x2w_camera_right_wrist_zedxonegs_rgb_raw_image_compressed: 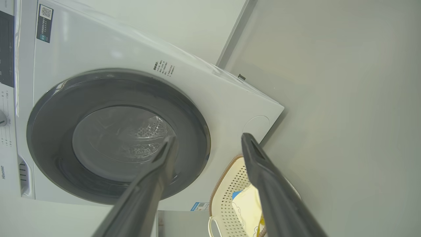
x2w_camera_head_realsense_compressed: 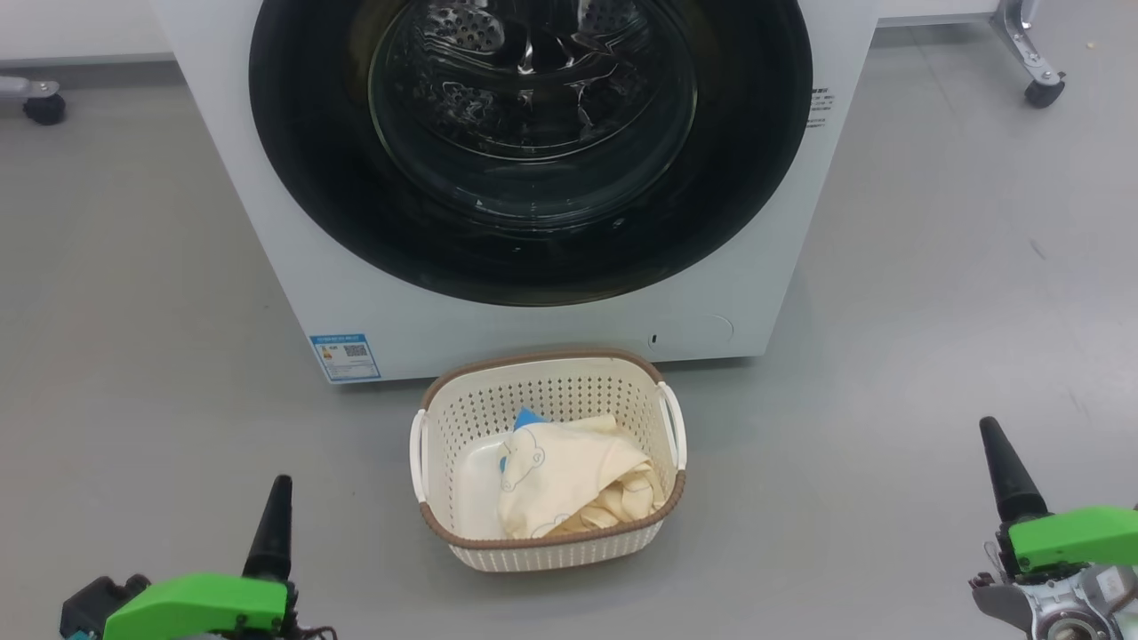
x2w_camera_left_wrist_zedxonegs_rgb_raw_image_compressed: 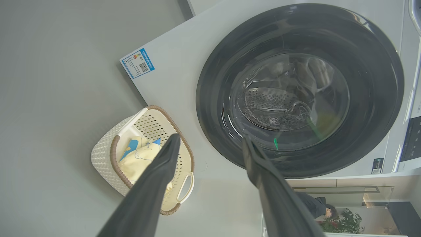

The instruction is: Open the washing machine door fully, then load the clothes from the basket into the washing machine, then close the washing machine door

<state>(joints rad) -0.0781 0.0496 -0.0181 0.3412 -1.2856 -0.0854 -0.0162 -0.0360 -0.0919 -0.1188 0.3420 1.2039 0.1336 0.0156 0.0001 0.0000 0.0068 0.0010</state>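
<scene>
Grippers: left gripper and right gripper hang empty, fingers spread wide.
Basket: the basket, holding the clothes, sits ahead, between both grippers.
Door: the washing machine door stands shut beyond it.
Risk: an arm reaching for the door may clip the basket and shove it aside.

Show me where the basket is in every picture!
Head view: basket at lower middle, just before the washing machine.
Left wrist view: basket at lower left.
Right wrist view: basket at the bottom edge, right of middle.
Shared landmark: the blue label sticker near it.
</scene>
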